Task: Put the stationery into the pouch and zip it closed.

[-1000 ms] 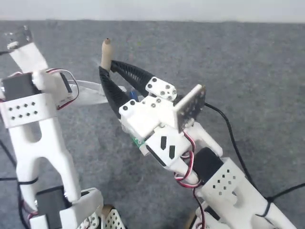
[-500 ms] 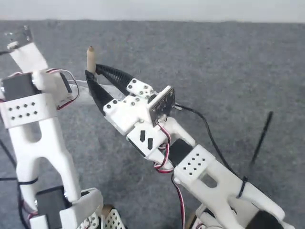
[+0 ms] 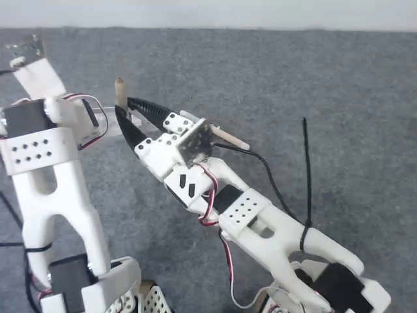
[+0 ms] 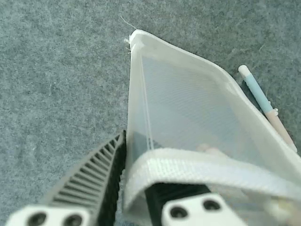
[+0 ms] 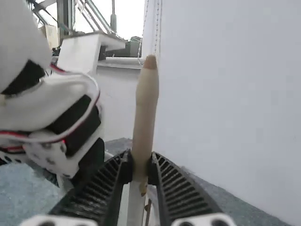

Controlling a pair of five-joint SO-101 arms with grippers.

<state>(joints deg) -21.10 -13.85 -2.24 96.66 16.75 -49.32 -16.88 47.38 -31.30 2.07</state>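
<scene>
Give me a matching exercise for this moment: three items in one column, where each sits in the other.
Items:
1. mesh pouch
2. tan pen
3. blue-ended pen

Places:
a. lying on the carpet beside the pouch
b. upright, clamped in the right tool
c. rim held by the left tool

Pairs: 1-c; 2-b; 3-a

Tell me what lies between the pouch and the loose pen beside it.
Between pouch and loose pen lies just a thin strip of bare carpet, narrowing toward the beige end; the left wrist view shows it.
</scene>
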